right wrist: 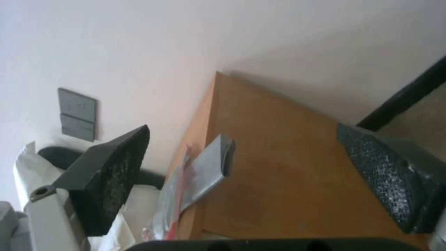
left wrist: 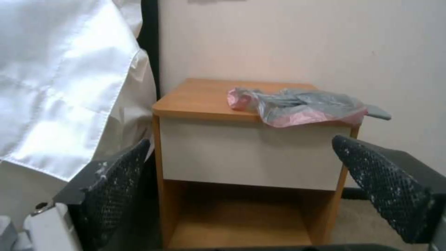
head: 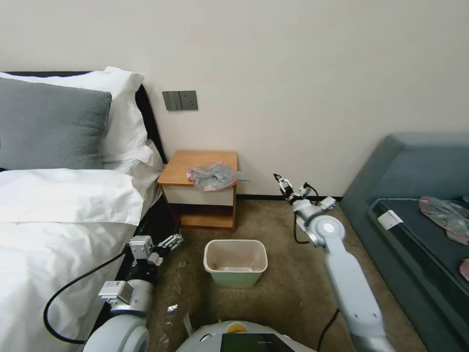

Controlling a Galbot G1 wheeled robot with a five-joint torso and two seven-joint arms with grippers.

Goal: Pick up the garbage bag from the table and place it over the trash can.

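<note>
The small nightstand table [head: 195,166] with orange-brown wooden top and white drawer front stands against the wall beside the bed. On the carpet before it sits the cream rectangular plastic trash can [head: 235,262]. The wrinkly grey translucent garbage bag [head: 211,176] with pink-red edging lies on the tabletop's right side, overhanging its edge. The right gripper [head: 282,183] hovers just beside the table, jaws spread; the left gripper [head: 172,240] hangs low by the bed, jaws spread
</note>
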